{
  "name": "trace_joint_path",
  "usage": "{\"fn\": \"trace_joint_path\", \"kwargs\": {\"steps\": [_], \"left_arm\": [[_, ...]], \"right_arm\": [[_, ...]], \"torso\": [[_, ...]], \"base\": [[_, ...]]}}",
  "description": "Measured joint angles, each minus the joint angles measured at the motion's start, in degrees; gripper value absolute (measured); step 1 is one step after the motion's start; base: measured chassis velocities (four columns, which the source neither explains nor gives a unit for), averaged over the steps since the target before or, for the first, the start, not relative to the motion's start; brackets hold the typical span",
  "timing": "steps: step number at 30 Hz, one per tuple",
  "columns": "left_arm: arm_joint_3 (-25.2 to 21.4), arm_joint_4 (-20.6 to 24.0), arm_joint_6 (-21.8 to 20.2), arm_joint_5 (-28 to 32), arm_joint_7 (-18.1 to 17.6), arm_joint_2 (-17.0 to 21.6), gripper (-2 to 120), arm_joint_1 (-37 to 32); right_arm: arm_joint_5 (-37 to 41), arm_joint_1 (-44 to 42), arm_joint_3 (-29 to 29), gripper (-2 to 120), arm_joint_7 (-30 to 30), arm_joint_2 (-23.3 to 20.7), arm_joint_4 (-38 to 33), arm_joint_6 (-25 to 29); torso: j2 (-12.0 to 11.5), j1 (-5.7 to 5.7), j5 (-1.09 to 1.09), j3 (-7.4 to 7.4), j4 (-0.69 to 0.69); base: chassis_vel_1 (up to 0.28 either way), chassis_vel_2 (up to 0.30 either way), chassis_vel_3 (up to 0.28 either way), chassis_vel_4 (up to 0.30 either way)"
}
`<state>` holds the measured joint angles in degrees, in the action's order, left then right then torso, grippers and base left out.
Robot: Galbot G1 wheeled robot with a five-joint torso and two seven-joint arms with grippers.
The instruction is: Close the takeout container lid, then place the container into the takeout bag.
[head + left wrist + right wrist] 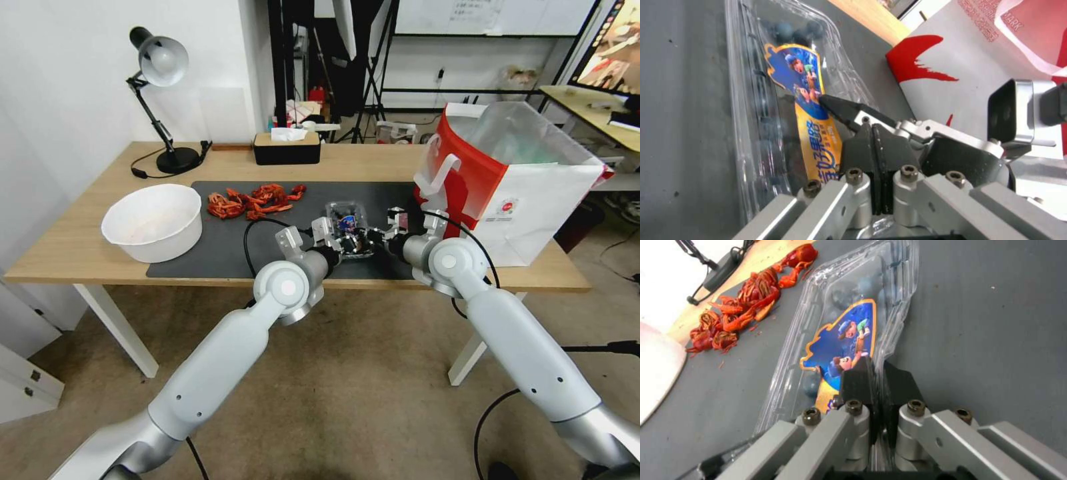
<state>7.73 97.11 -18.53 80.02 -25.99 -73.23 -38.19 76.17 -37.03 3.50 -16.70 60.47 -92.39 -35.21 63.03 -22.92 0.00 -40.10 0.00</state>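
Two grippers pinch the takeout container at frame centre on the tabletop's dark mat: left gripper and right gripper each clamped on its clear rim.

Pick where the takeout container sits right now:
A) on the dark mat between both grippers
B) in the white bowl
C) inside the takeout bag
A: the takeout container lies on the dark mat, with the left gripper and right gripper at its edges.
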Motion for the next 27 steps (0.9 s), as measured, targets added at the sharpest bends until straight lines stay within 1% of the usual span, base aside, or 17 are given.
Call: {"fn": "trace_joint_path", "kwargs": {"steps": [7,11,12,15,16,18,19,23,24,27], "left_arm": [[-0.57,1.08,0.05,0.02,0.13,0.62,0,-0.16],[-1.50,3.24,0.05,0.02,0.43,2.65,0,-1.36],[-1.50,3.24,0.05,0.02,0.43,2.65,0,-1.36],[-2.96,5.72,0.03,-0.62,1.24,5.30,0,-3.75],[-2.96,5.72,0.03,-0.62,1.24,5.30,0,-3.75],[-4.23,7.05,0.14,-1.89,2.08,7.00,0,-5.61],[-4.23,7.05,0.14,-1.89,2.08,7.00,0,-5.61],[-7.31,10.68,0.89,-5.15,3.58,10.46,0,-10.10],[-7.31,10.68,0.89,-5.15,3.58,10.46,0,-10.10],[-8.96,12.91,1.47,-7.57,4.46,12.11,0,-12.73]], "right_arm": [[0.32,-0.01,0.13,0,-0.32,-0.51,-0.48,-0.16],[0.69,-0.01,0.59,0,-0.42,-0.93,-0.70,-0.18],[0.69,-0.01,0.59,0,-0.42,-0.93,-0.70,-0.18],[0.93,-0.12,0.85,0,-0.41,-1.13,-0.85,-0.14],[0.93,-0.12,0.85,0,-0.41,-1.13,-0.85,-0.14],[1.07,-0.18,0.99,0,-0.36,-1.10,-0.88,-0.10],[1.07,-0.18,0.99,0,-0.36,-1.10,-0.88,-0.10],[1.37,-0.25,1.16,0,-0.43,-0.48,-1.08,0.09],[1.37,-0.25,1.16,0,-0.43,-0.48,-1.08,0.09],[1.46,-0.38,1.16,0,-0.52,0.02,-1.34,0.13]], "torso": [[0.00,0.00,0.00,0.00,0.00],[0.00,0.00,-0.01,0.00,-0.01],[0.00,0.00,-0.01,0.00,-0.01],[0.00,0.00,0.00,0.00,0.00],[0.00,0.00,0.00,0.00,0.00],[0.00,0.00,-0.01,0.00,0.00],[0.00,0.00,-0.01,0.00,0.00],[0.00,0.00,0.00,0.00,0.00],[0.00,0.00,0.00,0.00,0.00],[0.00,0.00,-0.01,0.00,-0.01]], "base": [[0.000,0.000,0.000,0.000],[0.000,0.000,0.000,0.000],[0.000,0.000,0.000,0.000],[0.000,0.000,0.000,0.000],[0.000,0.000,0.000,0.000],[0.000,0.000,0.000,0.000],[0.000,0.000,0.000,0.000],[0.000,0.000,0.000,0.000],[0.000,0.000,0.000,0.000],[0.000,0.000,0.000,0.000]]}}
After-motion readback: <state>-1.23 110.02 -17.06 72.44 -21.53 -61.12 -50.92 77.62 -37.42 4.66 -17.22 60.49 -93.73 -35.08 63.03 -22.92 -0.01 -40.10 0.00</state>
